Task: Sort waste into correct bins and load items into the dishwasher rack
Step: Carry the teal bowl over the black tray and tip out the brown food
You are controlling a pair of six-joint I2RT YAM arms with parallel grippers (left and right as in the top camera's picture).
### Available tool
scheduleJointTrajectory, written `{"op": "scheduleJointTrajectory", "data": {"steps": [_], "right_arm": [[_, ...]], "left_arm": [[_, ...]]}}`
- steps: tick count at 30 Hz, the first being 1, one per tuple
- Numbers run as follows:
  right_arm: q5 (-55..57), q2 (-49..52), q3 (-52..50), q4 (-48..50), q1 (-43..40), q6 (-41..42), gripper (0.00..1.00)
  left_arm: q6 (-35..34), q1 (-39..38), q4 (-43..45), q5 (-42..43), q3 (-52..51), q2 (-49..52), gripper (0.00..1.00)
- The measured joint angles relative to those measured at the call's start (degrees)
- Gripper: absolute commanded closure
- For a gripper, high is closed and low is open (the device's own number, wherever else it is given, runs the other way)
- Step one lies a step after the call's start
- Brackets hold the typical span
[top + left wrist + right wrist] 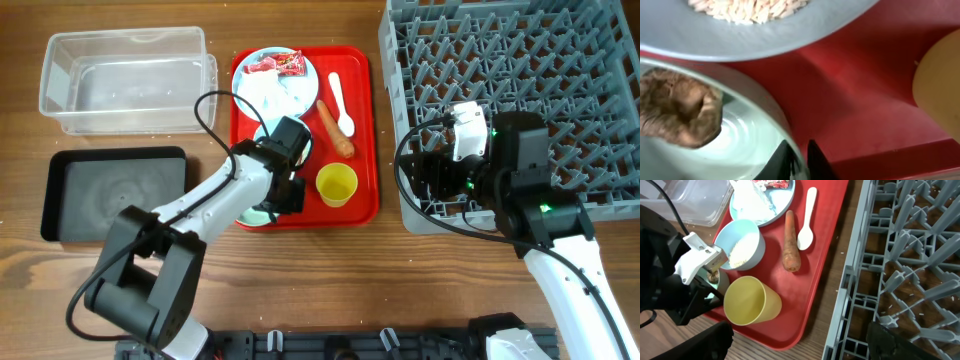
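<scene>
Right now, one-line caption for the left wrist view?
Left claw astride rim of bowl holding brown lump, red tray beneath.

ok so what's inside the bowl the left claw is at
A brown food lump sits in the bowl; the bottom showing beside it is bare. Anything under the lump is covered, and the left arm hides most of it from overhead.

Yellow cup (336, 184); orange carrot (334, 128); white spoon (340, 105); grey rack (520, 60); black tray (110, 190); red serving tray (365, 150).
</scene>
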Motion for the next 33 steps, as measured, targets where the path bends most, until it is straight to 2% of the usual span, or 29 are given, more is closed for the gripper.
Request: {"op": "scheduleJointTrajectory", "data": {"steps": [3, 9, 11, 13, 16, 20, 23, 26, 29, 33], "right_arm": [[0.0, 0.0, 0.0, 0.0, 0.0, 0.0, 0.11], [0.0, 0.0, 0.0, 0.0, 0.0, 0.0, 0.11], [0.0, 0.0, 0.0, 0.0, 0.0, 0.0, 0.11], [0.1, 0.0, 0.0, 0.0, 0.0, 0.0, 0.12], [0.1, 0.0, 0.0, 0.0, 0.0, 0.0, 0.11], [0.3, 0.0, 0.0, 0.0, 0.0, 0.0, 0.12], [0.3, 0.0, 0.0, 0.0, 0.0, 0.0, 0.11], [0.3, 0.0, 0.0, 0.0, 0.0, 0.0, 0.11], [0.3, 0.0, 0.0, 0.0, 0.0, 0.0, 0.11], [0.3, 0.0, 0.0, 0.0, 0.0, 0.0, 0.11]], "left_arm": [[-0.4, 0.0, -1.7, -0.8, 0.8, -0.2, 0.96], [-2.8, 0.2, -16.3, -0.5, 10.4, -0.8, 0.96], [-3.2, 1.6, -21.0, 1.2, 16.5, -3.5, 0.96], [-3.5, 5.3, -23.8, 3.1, 18.4, -7.3, 0.96], [-2.6, 17.0, -27.6, 6.6, 18.6, -11.8, 0.96], [6.7, 39.4, -28.4, 17.7, 18.5, -12.9, 0.96], [17.4, 59.5, -28.4, 32.3, 16.8, -11.4, 0.96], [26.4, 73.0, -28.7, 46.9, 14.3, -6.3, 0.96], [32.9, 79.2, -29.0, 57.3, 13.6, 0.6, 0.96], [37.1, 81.3, -28.6, 69.4, 13.1, 9.6, 0.96]]}}
